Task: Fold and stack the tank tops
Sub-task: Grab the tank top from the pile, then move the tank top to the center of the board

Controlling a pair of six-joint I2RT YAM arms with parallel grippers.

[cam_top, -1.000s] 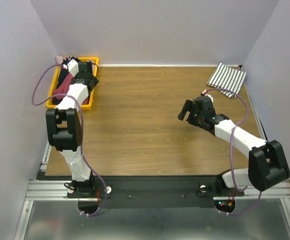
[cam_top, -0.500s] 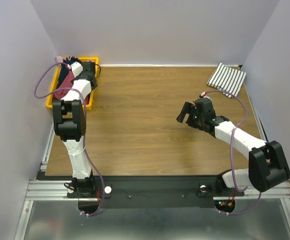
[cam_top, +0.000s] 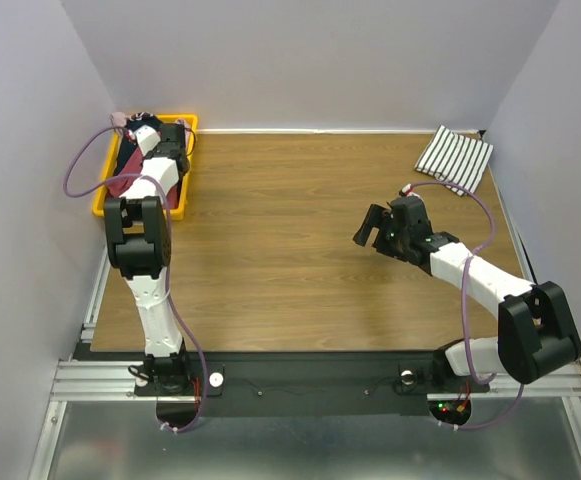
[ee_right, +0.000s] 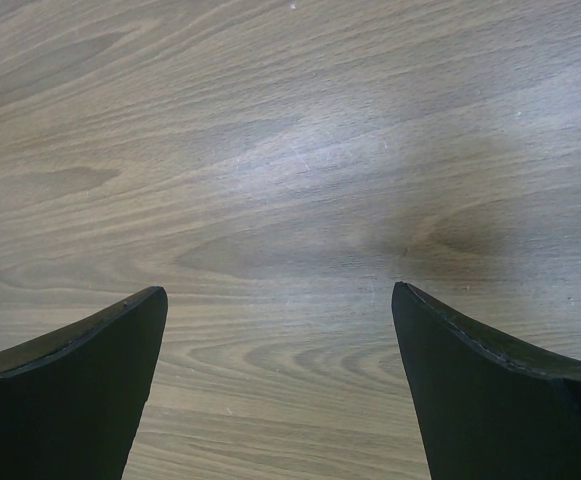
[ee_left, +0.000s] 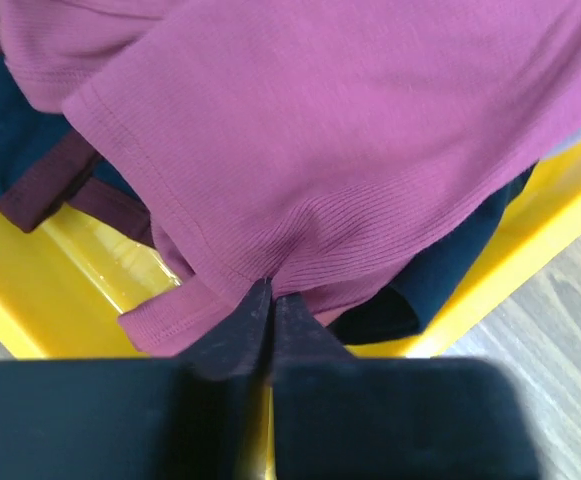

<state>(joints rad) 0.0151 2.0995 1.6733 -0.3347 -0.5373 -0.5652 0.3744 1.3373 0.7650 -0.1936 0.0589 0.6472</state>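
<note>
In the left wrist view my left gripper [ee_left: 270, 290] is shut, pinching a fold of the dark red tank top [ee_left: 350, 130], which puckers at the fingertips. That top lies over a dark navy one [ee_left: 465, 255] inside the yellow bin [ee_left: 55, 295]. From above, the left gripper [cam_top: 160, 150] reaches down into the bin [cam_top: 101, 196] at the table's far left, over the dark red cloth [cam_top: 120, 184]. A folded white tank top with black stripes [cam_top: 455, 158] lies at the far right corner. My right gripper [cam_top: 370, 228] hovers open over bare wood [ee_right: 280, 300], with nothing between its fingers.
The wooden table [cam_top: 290, 230] is walled by pale panels at the left, back and right. The bin sits against the left wall. Purple cables loop off both arms.
My left gripper has gone from half open to shut on the dark red top, and the left arm has shifted slightly left over the bin. The right arm has barely moved.
</note>
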